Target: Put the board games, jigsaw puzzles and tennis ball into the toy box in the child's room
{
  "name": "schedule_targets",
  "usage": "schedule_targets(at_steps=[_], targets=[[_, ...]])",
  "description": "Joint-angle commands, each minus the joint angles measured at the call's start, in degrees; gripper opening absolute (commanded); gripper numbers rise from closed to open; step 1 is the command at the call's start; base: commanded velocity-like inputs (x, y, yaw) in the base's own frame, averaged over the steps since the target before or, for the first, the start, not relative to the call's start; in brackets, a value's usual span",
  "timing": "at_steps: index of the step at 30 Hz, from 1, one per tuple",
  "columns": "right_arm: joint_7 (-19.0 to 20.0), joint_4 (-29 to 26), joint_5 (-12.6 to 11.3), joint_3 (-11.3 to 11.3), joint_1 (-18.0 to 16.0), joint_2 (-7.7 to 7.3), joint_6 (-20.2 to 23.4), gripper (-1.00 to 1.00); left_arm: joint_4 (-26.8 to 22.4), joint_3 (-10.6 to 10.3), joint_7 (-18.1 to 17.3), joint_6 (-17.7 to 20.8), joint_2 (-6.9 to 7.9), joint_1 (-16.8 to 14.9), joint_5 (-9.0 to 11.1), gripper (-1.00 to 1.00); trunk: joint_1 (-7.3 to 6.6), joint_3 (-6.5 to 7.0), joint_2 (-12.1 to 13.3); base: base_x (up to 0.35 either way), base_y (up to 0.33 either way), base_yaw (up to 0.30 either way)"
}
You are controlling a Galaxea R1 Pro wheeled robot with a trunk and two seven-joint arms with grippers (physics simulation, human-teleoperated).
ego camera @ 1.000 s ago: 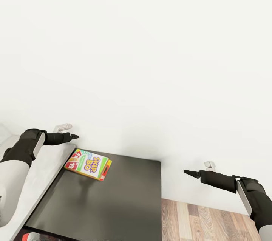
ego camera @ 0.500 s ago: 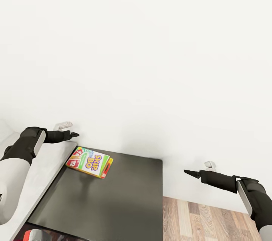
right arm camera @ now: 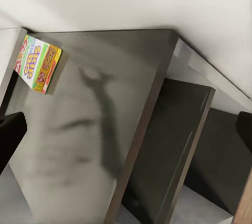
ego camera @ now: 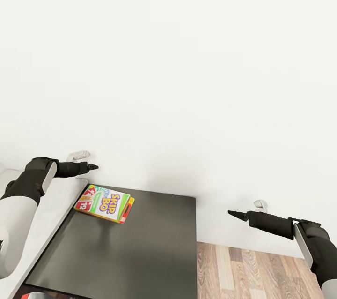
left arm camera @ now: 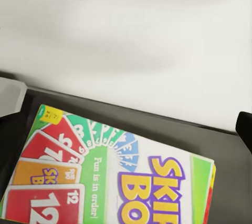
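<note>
against the white wall [ego camera: 187,55], the view has slid slightly right along the table [ego camera: 140,252]: left gripper [ego camera: 91,167], jaw state unclear, hovers just above the skip-bo board game [ego camera: 104,202]; right gripper [ego camera: 234,214] likewise, well clear.

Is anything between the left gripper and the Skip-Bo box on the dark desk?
Nothing visible. The left gripper hovers near the wall, just beyond the box's far-left corner; the Skip-Bo box lies flat on the dark desktop with nothing on it.
</note>
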Motion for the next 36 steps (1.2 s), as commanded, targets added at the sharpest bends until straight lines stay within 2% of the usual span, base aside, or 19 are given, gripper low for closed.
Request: schedule_targets(at_steps=[1,9,29,36], targets=[[0.0,0.0,-0.3,0.0,0.0,-0.01,0.5,1.0,0.0,0.2,-0.1,0.4,-0.02,-0.1,0.1,1.0,0.03,-0.11,-0.1,0.0,0.0,-0.019],[0.0,0.0,-0.2,0.0,0.0,0.05,0.5,1.0,0.0,0.2,-0.1,0.3,0.03,-0.1,0.0,1.0,0.03,-0.43,-0.1,0.0,0.0,-0.006],[-0.2,0.0,-0.2,0.1,0.0,0.08,0.5,1.0,-0.1,0.2,0.0,0.0,0.08,-0.1,0.0,1.0,0.03,-2.25,-0.1,0.0,0.0,0.0],[-0.2,0.0,-0.2,0.1,0.0,0.08,0.4,1.0,-0.9,-0.1,1.6,-0.1,0.12,-0.1,0.0,1.0,0.03,-2.9,-0.1,0.0,0.0,0.0]])
